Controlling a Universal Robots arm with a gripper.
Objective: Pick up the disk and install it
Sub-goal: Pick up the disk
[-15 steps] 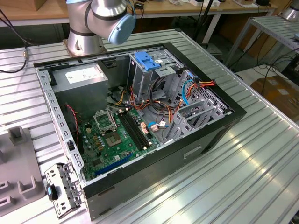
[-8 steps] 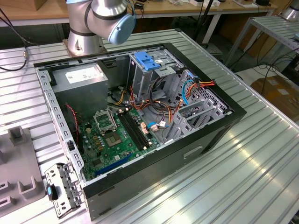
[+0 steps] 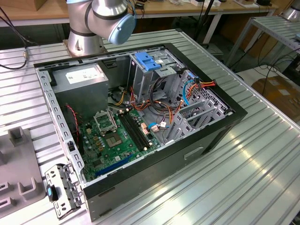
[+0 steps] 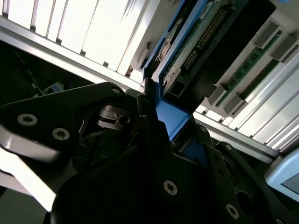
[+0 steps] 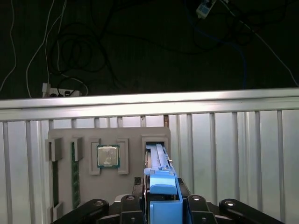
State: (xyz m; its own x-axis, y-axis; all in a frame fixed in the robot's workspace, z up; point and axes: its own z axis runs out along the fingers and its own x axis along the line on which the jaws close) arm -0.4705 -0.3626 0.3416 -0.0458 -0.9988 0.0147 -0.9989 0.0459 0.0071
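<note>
The tool (image 5: pixel 161 207) is closed onto the disk (image 5: pixel 157 156). Its dark fingers (image 4: pixel 149 140) press against either side of the blue bracket (image 4: pixel 174 119) that edges the disk, and I can see no gap in both wrist views. The disk stands on edge and runs from the tool out to a slot (image 5: pixel 156 142) in the grey holder (image 5: pixel 131 186), which also carries a processor chip (image 5: pixel 108 156) and a memory stick (image 5: pixel 73 172). I cannot tell whether the disk's far end rests in that slot or is just clear of it. The holder lies on the ribbed metal surface (image 5: pixel 233 154). In the exterior view the open computer case (image 3: pixel 164 164) sits in the middle of the frame, with the drive cage (image 3: pixel 187 119) at centre right and loose cables (image 3: pixel 161 101) strung just beside it. The hold looks to be on the plastic bracket alone, near one end, so the long metal body could sag or twist in the grip, or the bracket could flex. If the disk is pulled crooked, it may bind against the slot walls and drag the holder along. At the case, a tilted disk could miss the cage opening or snag those cables.
</note>
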